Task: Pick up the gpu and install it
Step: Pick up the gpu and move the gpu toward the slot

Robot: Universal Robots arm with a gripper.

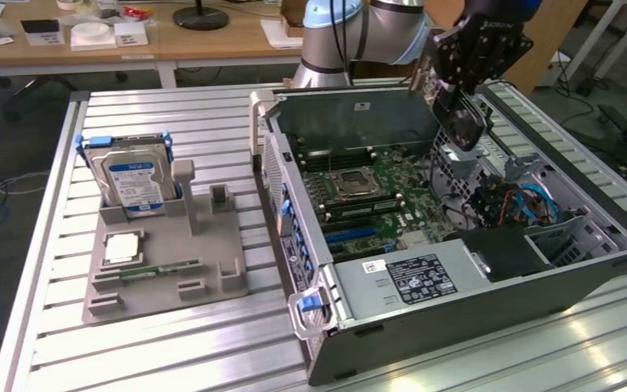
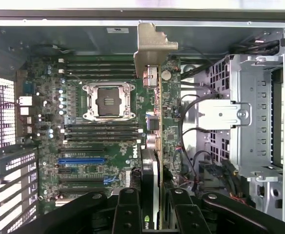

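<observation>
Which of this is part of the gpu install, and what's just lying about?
Job: gpu, clamped in the jaws; open computer case; motherboard.
Lying about: hard drive; memory stick; grey holder under them.

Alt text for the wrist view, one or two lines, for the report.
The gripper holds the gpu edge-on between its jaws, silver bracket farthest from the camera, over the motherboard of an open computer case. A CPU socket and a blue expansion slot show on the board.
</observation>
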